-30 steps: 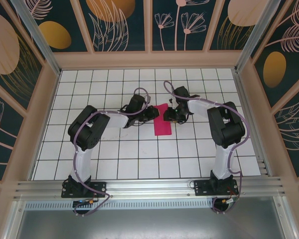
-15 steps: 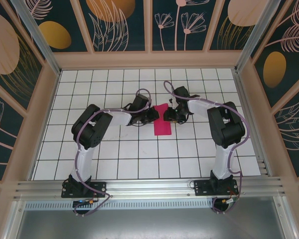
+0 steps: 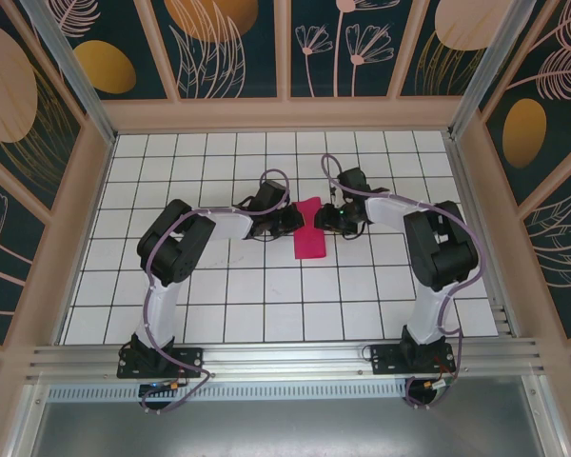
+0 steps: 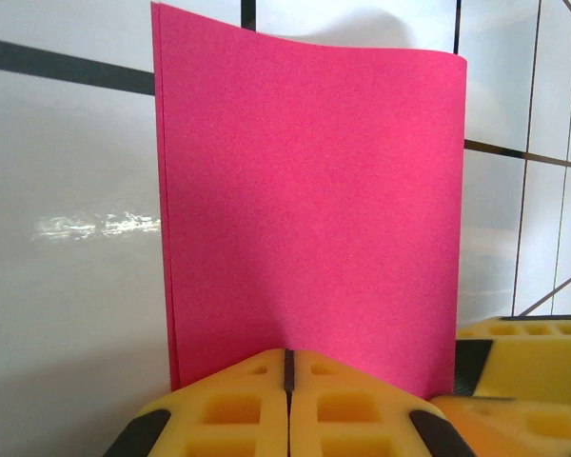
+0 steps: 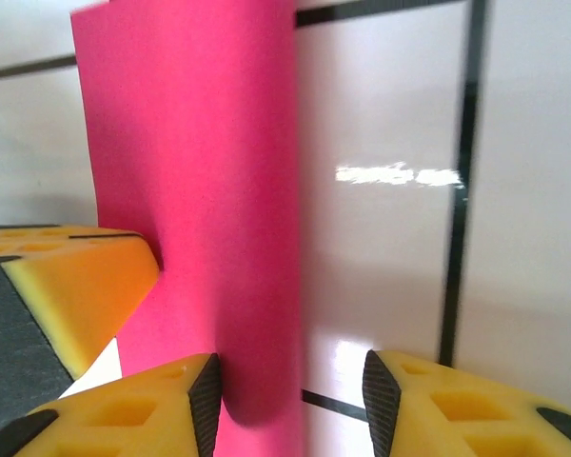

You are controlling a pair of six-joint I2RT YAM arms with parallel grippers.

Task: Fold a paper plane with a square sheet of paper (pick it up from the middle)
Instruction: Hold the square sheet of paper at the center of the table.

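Note:
The square sheet of paper (image 3: 309,235) lies on the tiled floor as a magenta-pink strip folded in half lengthwise. In the left wrist view the paper (image 4: 314,209) rises in front of the gripper, its doubled edge on the left. My left gripper (image 4: 287,367) is shut, its yellow tips on the paper's near edge. From above, the left gripper (image 3: 294,220) sits at the strip's far left side. My right gripper (image 3: 323,220) is at the far right side, open. In the right wrist view the paper's (image 5: 200,181) raised long edge stands between the right gripper's (image 5: 290,390) jaws.
A wooden frame (image 3: 285,114) and patterned wall panels enclose the white tiled floor (image 3: 266,295). An aluminium rail (image 3: 285,357) runs along the near edge by both arm bases. The other arm's yellow finger (image 5: 76,286) lies close beside the paper.
My left gripper has come down onto the paper's edge. The right arm's elbow has swung slightly right while its gripper stayed at the paper.

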